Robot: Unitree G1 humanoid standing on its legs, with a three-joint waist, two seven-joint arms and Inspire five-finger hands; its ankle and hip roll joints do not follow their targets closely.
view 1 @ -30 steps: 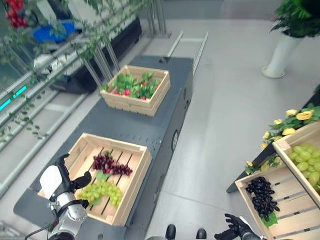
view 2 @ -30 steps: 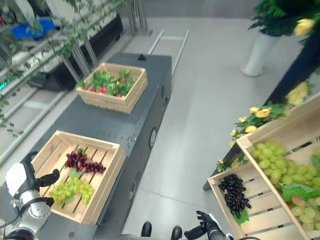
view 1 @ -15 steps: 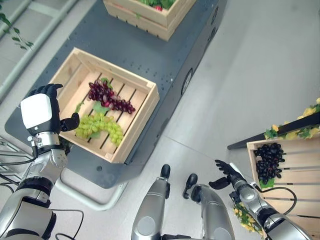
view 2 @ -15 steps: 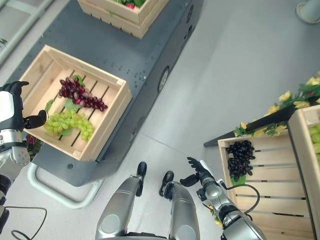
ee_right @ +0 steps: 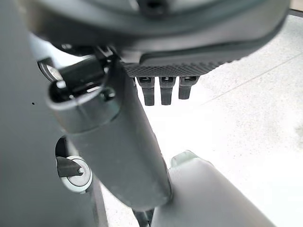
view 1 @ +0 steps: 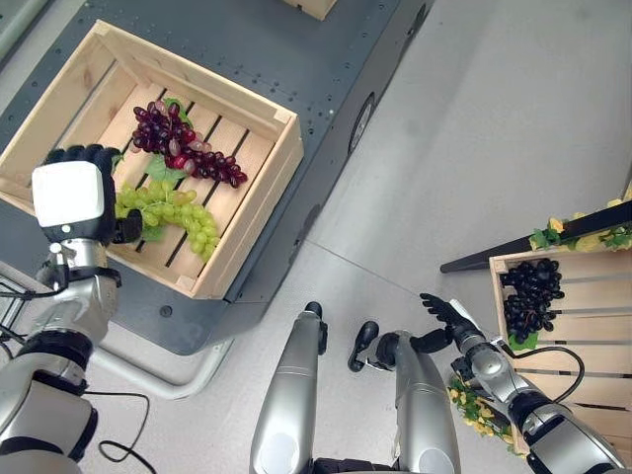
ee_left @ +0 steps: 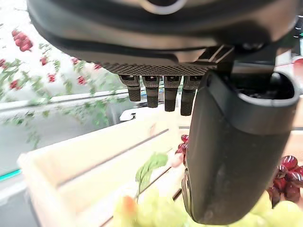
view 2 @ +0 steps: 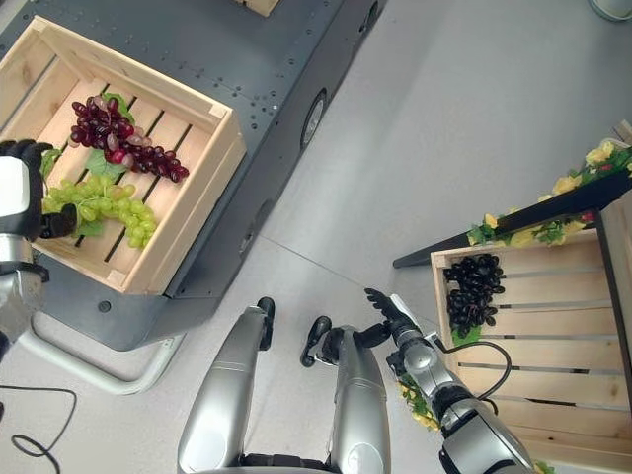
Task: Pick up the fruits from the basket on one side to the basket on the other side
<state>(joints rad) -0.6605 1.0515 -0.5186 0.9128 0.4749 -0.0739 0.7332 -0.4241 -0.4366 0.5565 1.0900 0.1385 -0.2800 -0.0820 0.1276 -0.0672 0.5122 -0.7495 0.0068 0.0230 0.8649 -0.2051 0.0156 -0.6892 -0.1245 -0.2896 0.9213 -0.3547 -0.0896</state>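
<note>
The left hand (view 1: pixel 74 197) hangs over the near corner of the wooden basket (view 1: pixel 265 168) that sits on the dark grey surface (view 1: pixel 286 59). Its white back faces up and hides the palm, but the left wrist view shows its fingers (ee_left: pixel 158 90) straight and its thumb (ee_left: pixel 232 156) loose, holding nothing. Right beside the hand, inside this basket, lies a bunch of green grapes (view 1: pixel 183 212); the thumb covers the bunch's near end, so you cannot tell if it touches. Just behind the green grapes, toward the basket's far wall, lies a bunch of red grapes (view 1: pixel 188 153) with a green leaf (view 1: pixel 158 170) between the two bunches. The far end of the surface is cut off at the top edge. Well to the right of this basket, across the pale floor (view 1: pixel 474 148), the right hand (view 1: pixel 444 316) is held low, with fingers spread and nothing in it. Farther right still stands a second wooden basket (view 1: pixel 573 326), partly cut off at the edge. A bunch of black grapes (view 1: pixel 528 296) lies in it. Yellow flowers (view 1: pixel 583 237) with green leaves sit just behind that second basket.
</note>
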